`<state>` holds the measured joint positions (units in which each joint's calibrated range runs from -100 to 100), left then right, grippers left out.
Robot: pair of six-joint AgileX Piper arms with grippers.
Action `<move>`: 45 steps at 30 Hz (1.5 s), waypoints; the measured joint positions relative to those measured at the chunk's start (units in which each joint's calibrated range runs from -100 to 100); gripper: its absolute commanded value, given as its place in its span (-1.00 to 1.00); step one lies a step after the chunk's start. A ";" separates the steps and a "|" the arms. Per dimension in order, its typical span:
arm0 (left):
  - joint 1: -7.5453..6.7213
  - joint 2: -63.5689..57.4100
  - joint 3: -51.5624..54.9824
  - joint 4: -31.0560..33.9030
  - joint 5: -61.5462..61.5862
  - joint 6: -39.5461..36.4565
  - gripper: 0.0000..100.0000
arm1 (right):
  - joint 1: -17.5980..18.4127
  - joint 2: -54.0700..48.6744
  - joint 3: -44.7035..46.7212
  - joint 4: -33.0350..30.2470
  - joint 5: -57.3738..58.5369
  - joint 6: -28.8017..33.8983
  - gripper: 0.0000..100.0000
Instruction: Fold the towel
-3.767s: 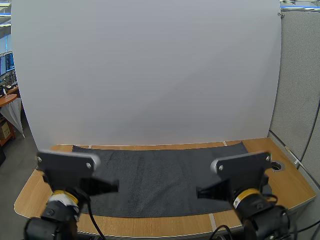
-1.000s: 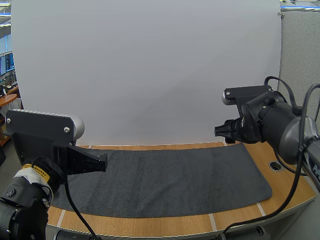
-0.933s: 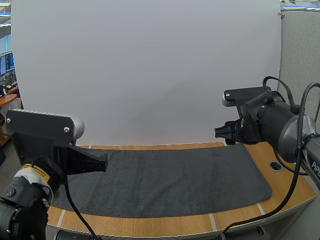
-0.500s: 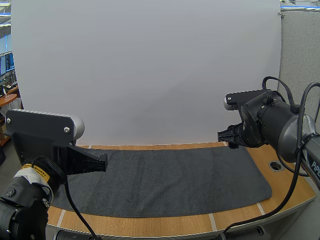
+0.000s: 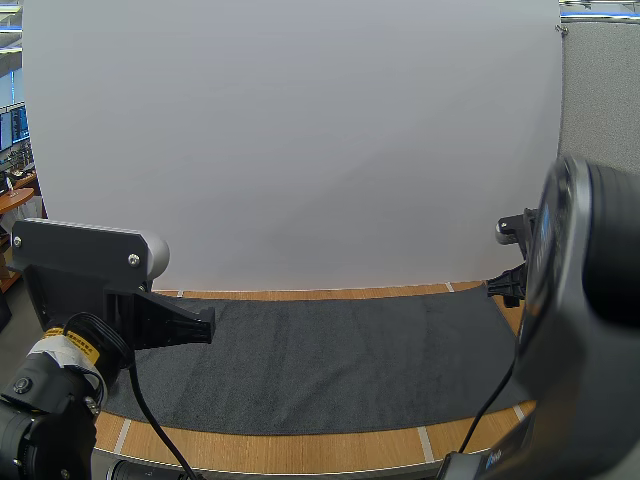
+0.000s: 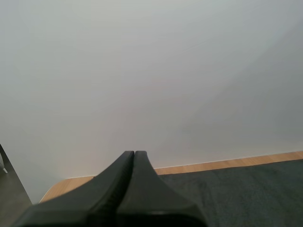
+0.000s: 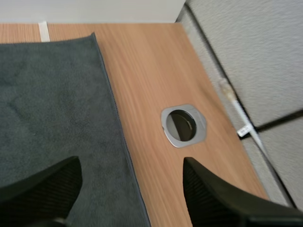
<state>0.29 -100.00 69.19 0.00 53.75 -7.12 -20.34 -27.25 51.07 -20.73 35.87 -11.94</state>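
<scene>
On the wooden table (image 5: 300, 447), high view: dark grey towel (image 5: 340, 360) lies flat and fully spread, running almost from one side of the table to the other. Left gripper (image 5: 207, 325) hangs above the towel's left end, and right gripper (image 5: 503, 288) is at its far right corner. Left wrist view: my fingers are pressed together into one wedge and hold nothing. They point over the towel's far edge, with a strip of bare wood beyond it. Right wrist view: my fingers stand well apart with nothing between them, over the towel's right hem. A metal-ringed cable hole (image 7: 183, 125) sits in the bare wood near that hem. Judgement: the cloth looks soft, light and limp, and its nap should give good grip. It will sag and drape from wherever it is held, so corners are the place to pinch, one per gripper. A fingertip must slide under the hem first. Lifting one corner alone would probably drag and wrinkle so wide a piece.
</scene>
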 measured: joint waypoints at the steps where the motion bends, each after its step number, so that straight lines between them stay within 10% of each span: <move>1: 0.00 0.00 0.00 0.00 0.00 0.00 -1.00 | 0.00 6.24 -2.45 0.27 -0.90 -1.10 1.00; 14: 0.00 0.00 0.00 0.00 0.00 0.00 -1.00 | -0.52 28.66 -15.37 2.99 -2.55 -5.92 1.00; 31: 0.00 0.00 0.00 0.00 0.00 0.00 -1.00 | -0.52 38.73 -25.02 24.52 9.88 -24.59 1.00; 45: 0.00 0.00 0.00 0.00 0.00 0.00 -1.00 | -0.85 42.20 -26.23 26.68 9.86 -27.22 1.00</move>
<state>0.29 -100.00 69.19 0.00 53.75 -7.12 -21.18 14.95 24.84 5.95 45.72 -39.16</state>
